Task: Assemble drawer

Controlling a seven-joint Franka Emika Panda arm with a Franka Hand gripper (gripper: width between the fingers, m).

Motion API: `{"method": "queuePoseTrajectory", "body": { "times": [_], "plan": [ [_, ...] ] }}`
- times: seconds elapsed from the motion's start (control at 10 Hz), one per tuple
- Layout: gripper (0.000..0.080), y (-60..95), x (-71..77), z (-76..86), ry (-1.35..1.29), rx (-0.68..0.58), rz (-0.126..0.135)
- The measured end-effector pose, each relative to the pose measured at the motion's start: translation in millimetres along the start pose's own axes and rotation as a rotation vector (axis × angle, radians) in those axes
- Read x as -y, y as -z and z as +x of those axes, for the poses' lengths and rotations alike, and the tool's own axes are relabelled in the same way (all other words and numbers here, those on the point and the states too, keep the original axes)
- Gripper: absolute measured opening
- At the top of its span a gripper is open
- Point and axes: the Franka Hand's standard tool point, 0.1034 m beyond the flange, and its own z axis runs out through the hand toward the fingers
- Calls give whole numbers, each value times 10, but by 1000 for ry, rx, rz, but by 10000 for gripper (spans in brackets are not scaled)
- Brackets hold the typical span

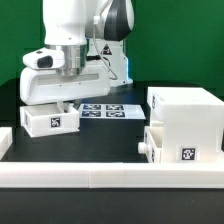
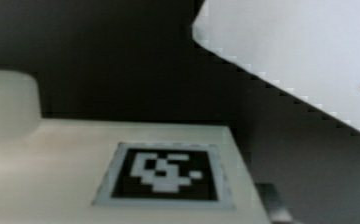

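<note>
One tray (image 1: 50, 119) beneath jaws, grip unclear; marker board (image 1: 108, 110) between it and housing (image 1: 185, 125); rail (image 1: 110, 178) alongside.

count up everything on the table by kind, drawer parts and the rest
drawer housing: 1
drawer trays: 2
marker board: 1
long low white rail: 1
total: 5
</note>
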Motion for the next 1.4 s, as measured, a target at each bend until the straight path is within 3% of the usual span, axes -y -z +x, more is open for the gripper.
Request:
{"method": "queuePoseTrajectory", "body": {
  "times": [0.4, 0.8, 1.1, 1.2, 1.4],
  "plan": [
    [41, 6, 138, 117, 6, -5, 6],
    [41, 200, 453, 617, 72, -30, -3],
    [41, 499, 429, 1104, 151, -10, 12],
    [41, 548, 356, 1189, 187, -5, 17],
    [41, 510, 382, 1152, 204, -5, 17]
  ]
}}
